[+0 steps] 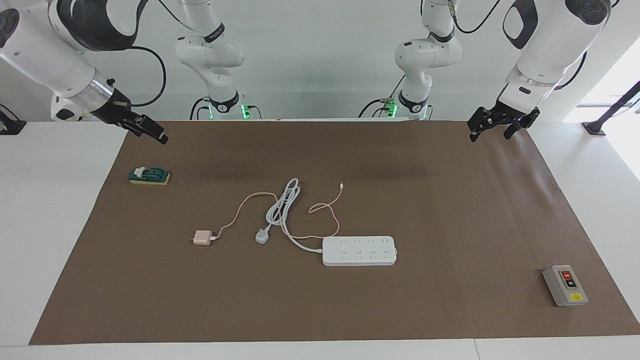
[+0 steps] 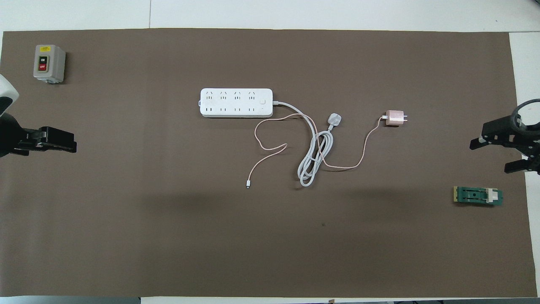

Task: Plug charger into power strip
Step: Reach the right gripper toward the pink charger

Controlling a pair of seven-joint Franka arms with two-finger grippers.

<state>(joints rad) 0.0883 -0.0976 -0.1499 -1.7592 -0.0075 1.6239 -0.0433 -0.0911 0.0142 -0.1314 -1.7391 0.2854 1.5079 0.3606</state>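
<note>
The pink charger (image 1: 202, 238) lies on the brown mat, toward the right arm's end from the power strip; it also shows in the overhead view (image 2: 395, 118). Its thin pink cable loops across the strip's coiled cord and ends in a tiny white connector (image 2: 247, 184). The white power strip (image 1: 359, 250) lies flat mid-mat, sockets up, as the overhead view (image 2: 236, 102) shows. My right gripper (image 2: 494, 155) is open and empty, up over the mat's edge at its own end (image 1: 155, 134). My left gripper (image 1: 491, 131) is open and empty over the mat's other end (image 2: 63, 144).
The strip's white-grey three-pin plug (image 1: 262, 236) lies between charger and strip, its thick cord (image 2: 313, 162) coiled nearer the robots. A grey box with red and black buttons (image 1: 565, 285) stands at the left arm's end. A green block (image 1: 149, 176) lies under the right gripper's side.
</note>
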